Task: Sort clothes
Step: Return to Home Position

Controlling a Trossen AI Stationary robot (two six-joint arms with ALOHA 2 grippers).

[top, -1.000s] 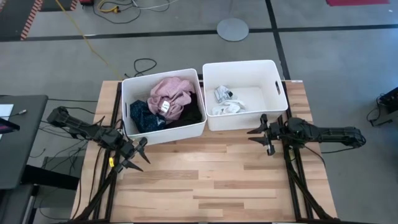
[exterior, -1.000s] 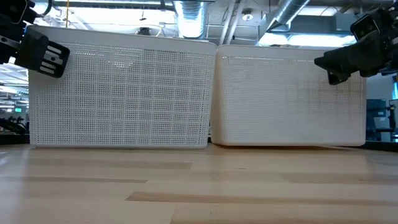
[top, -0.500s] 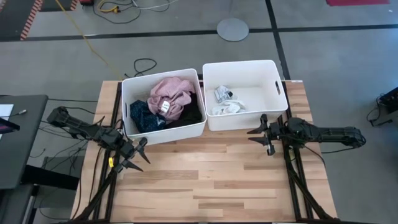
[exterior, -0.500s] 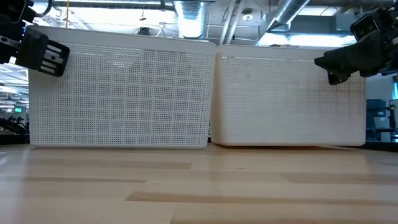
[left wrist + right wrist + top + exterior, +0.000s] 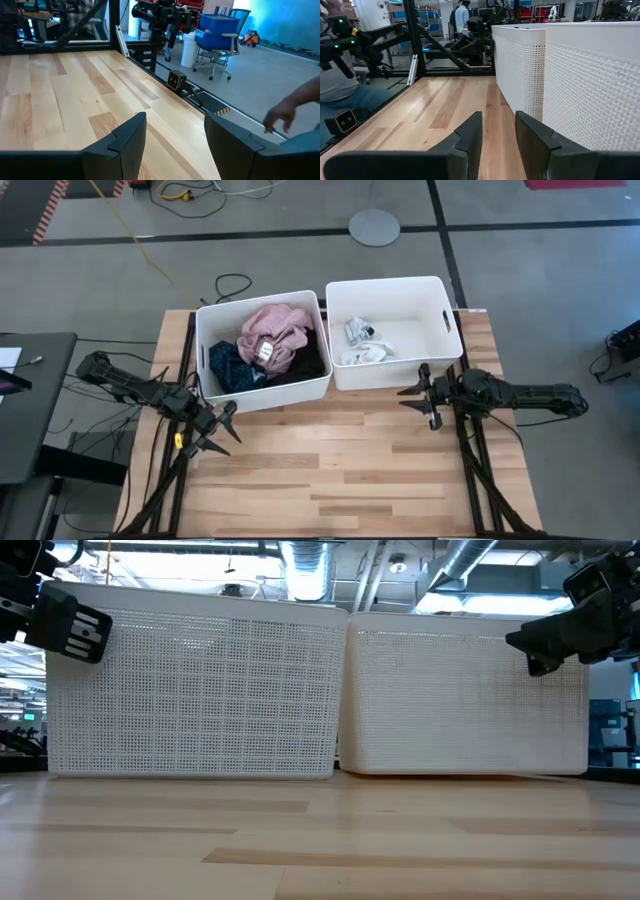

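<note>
The left white bin (image 5: 205, 350) holds a pink garment (image 5: 275, 332), a dark navy patterned one (image 5: 232, 367) and a black one (image 5: 312, 358). The right white bin (image 5: 440, 295) holds small white and grey socks (image 5: 360, 345). No blue plaid garment shows. My left gripper (image 5: 222, 430) is open and empty over the table, near the left bin's front left corner. My right gripper (image 5: 421, 395) is open and empty near the right bin's front right corner.
Both bins stand side by side at the table's far edge; in the low view they fill the background (image 5: 190, 680). The bare wooden tabletop (image 5: 340, 470) lies in front of them. A person's hand (image 5: 285, 112) shows beyond the table in the left wrist view.
</note>
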